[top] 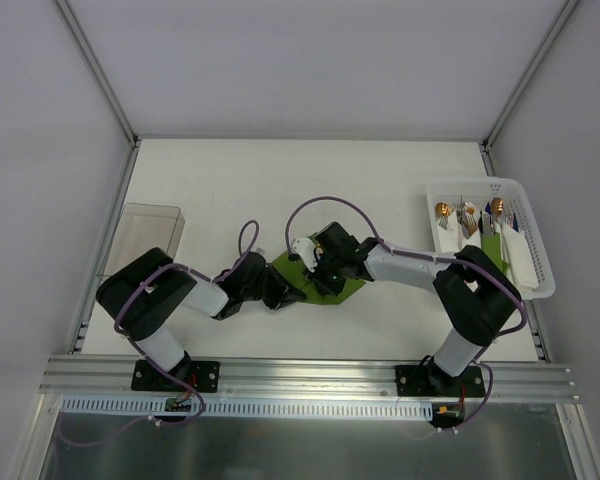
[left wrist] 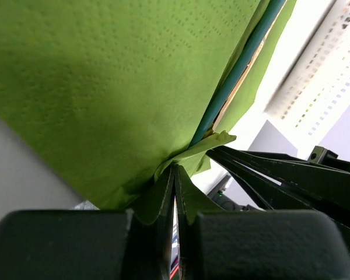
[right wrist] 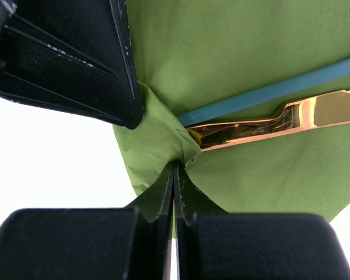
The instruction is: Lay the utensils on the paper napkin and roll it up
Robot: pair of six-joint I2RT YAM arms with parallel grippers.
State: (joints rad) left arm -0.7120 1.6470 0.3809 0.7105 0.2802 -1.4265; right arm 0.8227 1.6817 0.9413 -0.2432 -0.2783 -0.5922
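Olive-green paper napkin (left wrist: 105, 87), utensils (right wrist: 262, 125) on it, is clamped by left hand (left wrist: 175, 181) and right hand (right wrist: 175, 175)

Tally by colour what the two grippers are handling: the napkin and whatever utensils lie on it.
green napkin: 1
teal utensil: 1
copper utensil: 1
Total: 3 visible

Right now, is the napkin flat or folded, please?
Partly folded: left gripper and right gripper pinch the napkin's bunched edge by utensils.
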